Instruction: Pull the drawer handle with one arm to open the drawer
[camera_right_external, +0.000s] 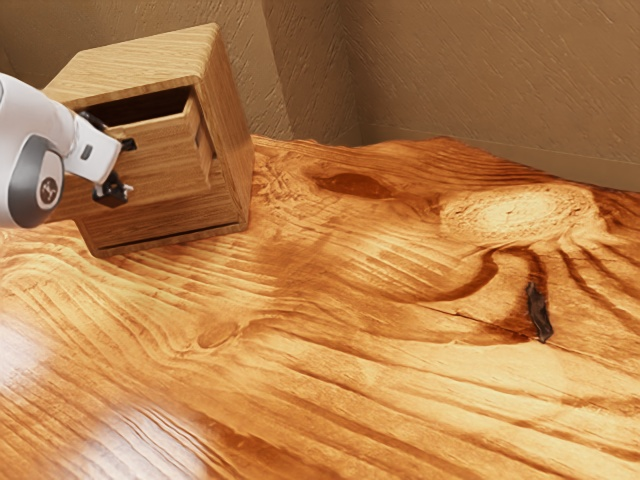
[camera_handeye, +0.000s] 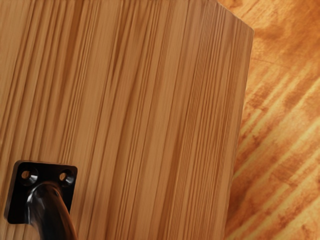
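Observation:
A small wooden cabinet stands at the far left of the table. Its single drawer is slid partway out, with a dark gap showing above the front panel. My gripper is pressed to the drawer front, one black finger above and one below, open at the drawer handle, which my hand hides here. In the wrist view the drawer front lies close ahead, and the black handle rises from its square mounting plate toward my hand.
The wooden table stretches wide toward the exterior view's right and front. A small dark scrap lies far off at the right. Beige walls stand close behind the cabinet.

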